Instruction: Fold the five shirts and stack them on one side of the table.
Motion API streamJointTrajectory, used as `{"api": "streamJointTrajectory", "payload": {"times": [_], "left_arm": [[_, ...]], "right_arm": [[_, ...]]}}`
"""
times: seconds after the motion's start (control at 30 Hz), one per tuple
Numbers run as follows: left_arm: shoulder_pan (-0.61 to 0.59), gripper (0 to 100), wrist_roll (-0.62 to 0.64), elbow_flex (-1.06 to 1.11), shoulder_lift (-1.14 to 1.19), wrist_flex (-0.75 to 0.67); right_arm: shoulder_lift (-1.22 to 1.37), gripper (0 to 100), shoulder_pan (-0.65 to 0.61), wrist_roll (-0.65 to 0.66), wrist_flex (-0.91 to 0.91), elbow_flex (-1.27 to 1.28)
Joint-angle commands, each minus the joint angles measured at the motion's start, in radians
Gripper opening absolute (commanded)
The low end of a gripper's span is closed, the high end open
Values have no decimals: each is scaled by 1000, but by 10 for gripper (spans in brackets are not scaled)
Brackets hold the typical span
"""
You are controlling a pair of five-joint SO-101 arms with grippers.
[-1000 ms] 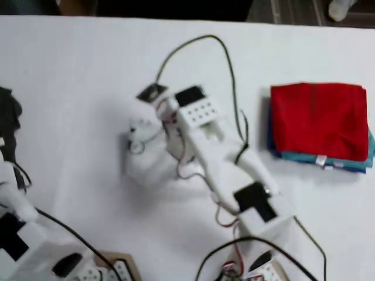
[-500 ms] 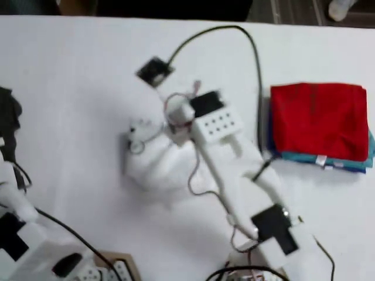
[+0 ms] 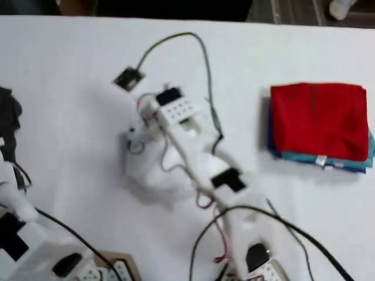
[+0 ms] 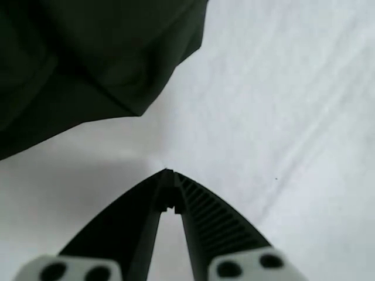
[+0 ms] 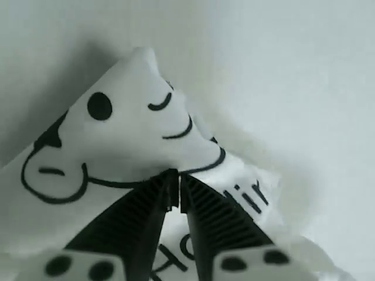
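Your right arm (image 3: 199, 158) is leaning out over the middle of the table (image 3: 70, 70). Your right gripper (image 5: 174, 181) is closed on nothing, over the white shirt (image 5: 117, 134). Your left gripper (image 4: 168, 175) is sitting closed on nothing, near the black shirt (image 4: 88, 58). The folded stack (image 3: 319, 120) is lying off to one side.

Black shirt (image 3: 7, 114): cut off at high view's left edge. White shirt (image 3: 146, 172): part hidden under right arm (image 3: 196, 158); its print (image 5: 117, 134) partly behind right gripper (image 5: 174, 175). Stack (image 3: 319, 123): lower shirts show edges only; count unclear.
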Motion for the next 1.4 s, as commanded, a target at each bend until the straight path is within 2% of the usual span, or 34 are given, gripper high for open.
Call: {"api": "streamJointTrajectory", "payload": {"times": [0.0, 0.23, 0.37, 0.43, 0.6, 0.73, 0.97, 1.23, 1.37], "left_arm": [[2, 26, -3, -1, -46, -11], [2, 26, -3, -1, -46, -9], [18, 26, -3, -8, -46, -3], [57, 26, -5, -8, -51, -3], [241, 25, -5, -39, -48, -2], [384, 25, -2, -147, -46, 25], [611, 25, 55, -335, -43, 81], [850, 25, 129, -375, -43, 60], [933, 25, 166, -378, -23, 14]], "right_arm": [[97, 20, -13, -5, 8, -198], [340, 20, 2, 2, 143, -620], [371, 20, 2, 2, 369, -878], [371, 20, 4, 2, 499, -1011], [311, 20, 82, -2, 510, -1023], [157, 20, 162, -5, 510, -769], [-262, 21, 223, -5, 464, -95], [-811, 21, 206, -6, 102, 730], [-983, 20, 209, -6, -42, 999]]}}
